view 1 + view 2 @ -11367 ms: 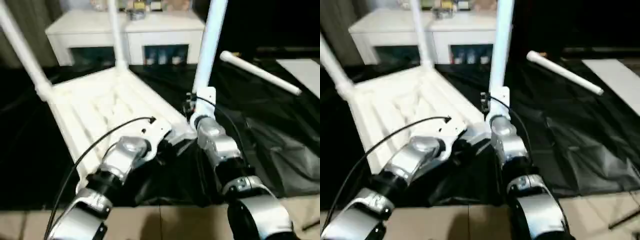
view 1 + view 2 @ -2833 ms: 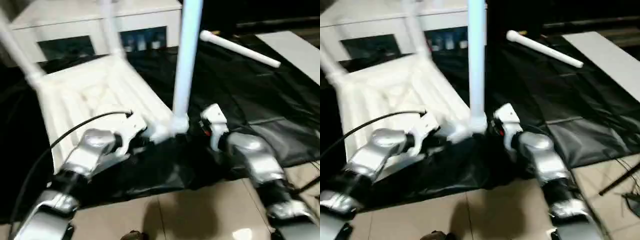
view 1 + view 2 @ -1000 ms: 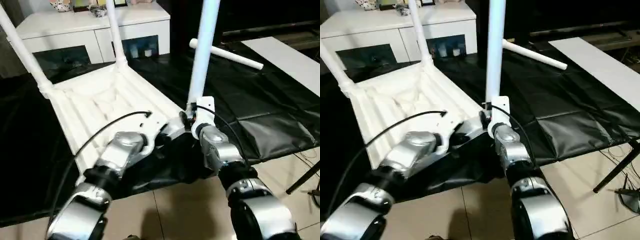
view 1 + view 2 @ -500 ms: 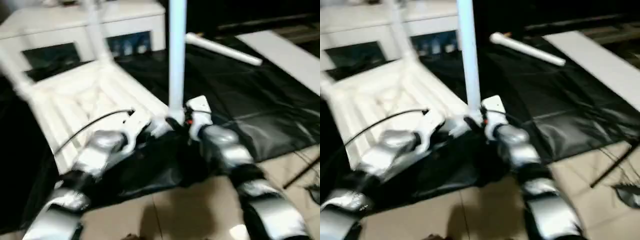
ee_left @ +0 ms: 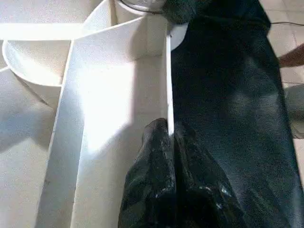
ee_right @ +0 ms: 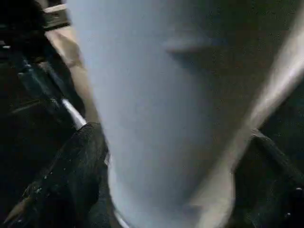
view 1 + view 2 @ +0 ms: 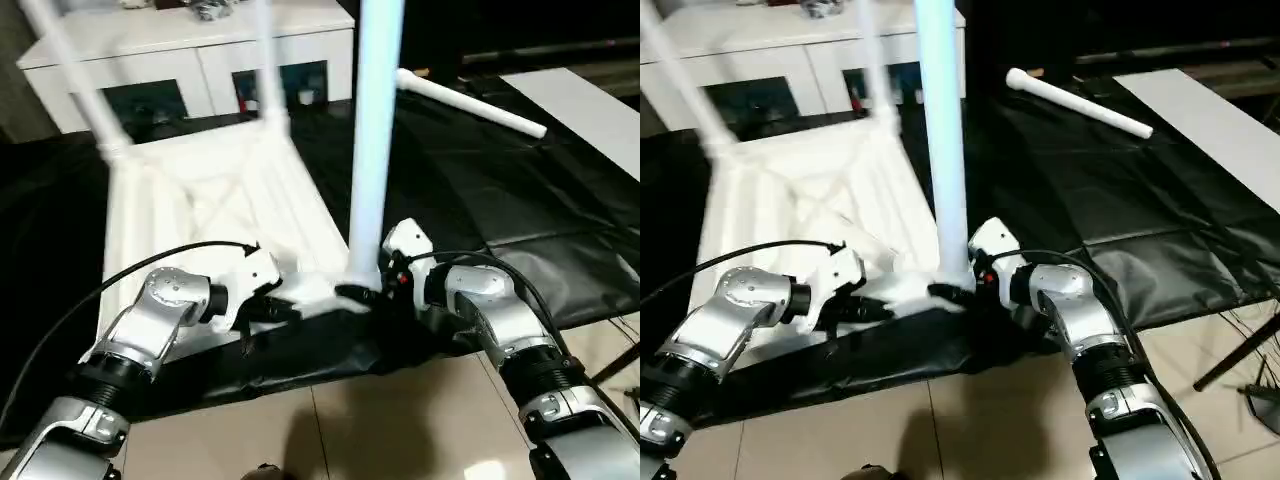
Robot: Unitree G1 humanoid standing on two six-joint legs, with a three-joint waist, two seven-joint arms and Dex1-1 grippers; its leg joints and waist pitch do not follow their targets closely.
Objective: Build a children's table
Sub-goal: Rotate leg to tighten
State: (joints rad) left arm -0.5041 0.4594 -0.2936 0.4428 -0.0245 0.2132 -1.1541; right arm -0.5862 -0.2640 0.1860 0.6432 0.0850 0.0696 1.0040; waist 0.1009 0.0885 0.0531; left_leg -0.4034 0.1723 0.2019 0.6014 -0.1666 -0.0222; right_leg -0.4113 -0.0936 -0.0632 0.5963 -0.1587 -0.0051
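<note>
The children's table lies upside down on a black sheet, its white ribbed tabletop [image 7: 200, 210] facing up. Three white legs stand in corner sockets: two far ones [image 7: 70, 75] [image 7: 265, 60] and a near one [image 7: 375, 140]. A fourth leg [image 7: 470, 100] lies loose at the back right. My left gripper [image 7: 285, 308] is shut on the tabletop's thin near rim [image 5: 167, 85], close to the near socket. My right gripper [image 7: 362, 292] is at the near leg's base, open, with one finger [image 6: 80, 161] on each side of the leg [image 6: 166, 95].
A white cabinet [image 7: 190, 50] with dark glass doors stands behind the tabletop. The black sheet [image 7: 520, 200] runs out to the right, with a flat white board [image 7: 590, 100] at its far right. Tiled floor [image 7: 400, 420] lies in front, and a thin dark stand leg [image 7: 1230, 360] is at the right.
The camera has shifted. My right forearm now lies lower, to the right of the near leg's base, and its fingers stand wider. My left gripper stays clamped on the rim.
</note>
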